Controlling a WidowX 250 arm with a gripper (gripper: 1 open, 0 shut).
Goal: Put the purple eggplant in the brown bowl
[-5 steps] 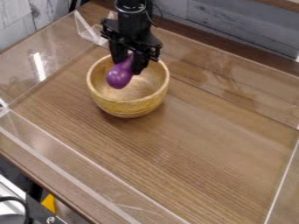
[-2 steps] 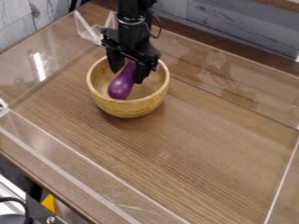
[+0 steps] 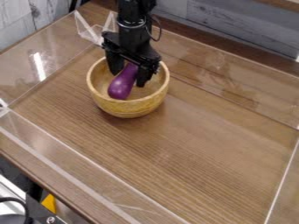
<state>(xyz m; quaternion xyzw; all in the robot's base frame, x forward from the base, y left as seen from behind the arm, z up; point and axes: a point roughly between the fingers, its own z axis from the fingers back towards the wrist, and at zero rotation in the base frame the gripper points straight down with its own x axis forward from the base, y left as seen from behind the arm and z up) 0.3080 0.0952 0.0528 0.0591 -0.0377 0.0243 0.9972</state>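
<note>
The purple eggplant [image 3: 121, 85] lies inside the brown bowl [image 3: 131, 108], leaning on the left part of its paler inside. My black gripper [image 3: 131, 72] hangs straight down over the bowl's far side, just above the eggplant's upper end. Its fingers [image 3: 149, 72] stand spread on either side of that end, and the eggplant rests on the bowl below them. The stem cap is hidden behind the gripper.
The bowl stands at the back left of a wooden table [image 3: 187, 149] ringed by low clear plastic walls [image 3: 70, 188]. A grey plank wall [image 3: 233, 22] runs behind. The table's front edge drops off at the lower left.
The gripper came down a little with the eggplant, which now sits lower in the bowl. The fingers have spread apart from the eggplant.
</note>
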